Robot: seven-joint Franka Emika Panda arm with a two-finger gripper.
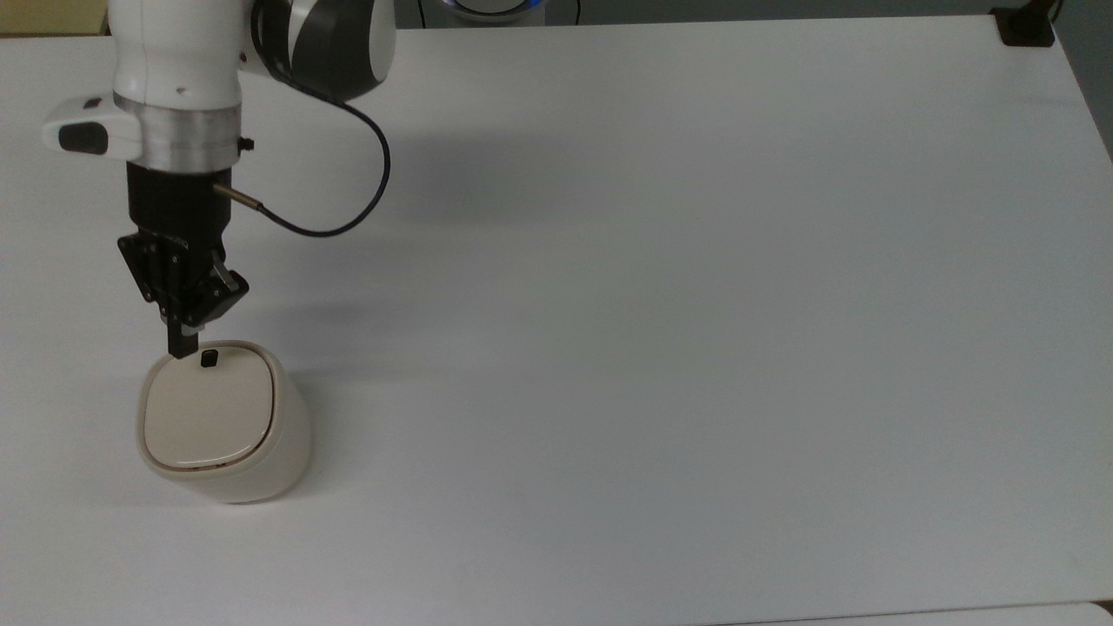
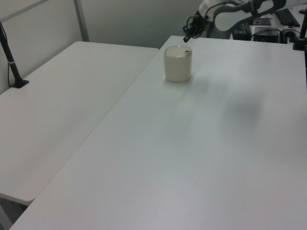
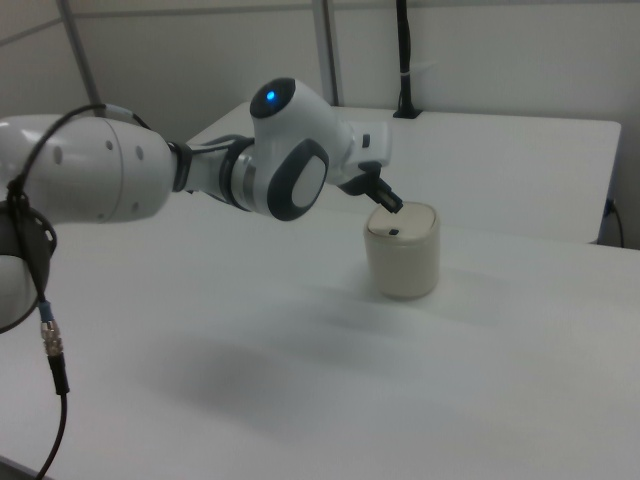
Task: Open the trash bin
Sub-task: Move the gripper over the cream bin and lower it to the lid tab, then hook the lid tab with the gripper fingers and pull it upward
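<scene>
The trash bin (image 1: 224, 423) stands upright on the white counter (image 1: 661, 304), near the top view's lower left corner. Its body is cream, with a rounded-square outline. The flat lid (image 1: 209, 416) of the same colour lies closed, flush within the rim. A small black button (image 1: 209, 358) sits at the rim edge nearest the arm. In the left view the trash bin (image 2: 178, 63) stands at the far end of the counter (image 2: 192, 158), close to the seam with a second white table (image 2: 57, 120) on the left view's left. In the right view the trash bin (image 3: 402, 250) stands just past the arm's wrist, with the button (image 3: 394, 233) facing the camera.

The gripper (image 1: 183, 343) points down at the rim, just beside the button on the top view's left. The fingers are closed together into one narrow black tip. Whether the tip touches the rim cannot be told. In the left view the gripper (image 2: 185, 39) hangs just above the bin's far edge. In the right view the gripper (image 3: 394, 206) sits directly above the lid.

The white arm (image 1: 178, 83) extends from the top view's upper left. A black cable (image 1: 348, 209) loops from the wrist. A black post (image 2: 10, 60) stands on the second table at the left view's left edge.
</scene>
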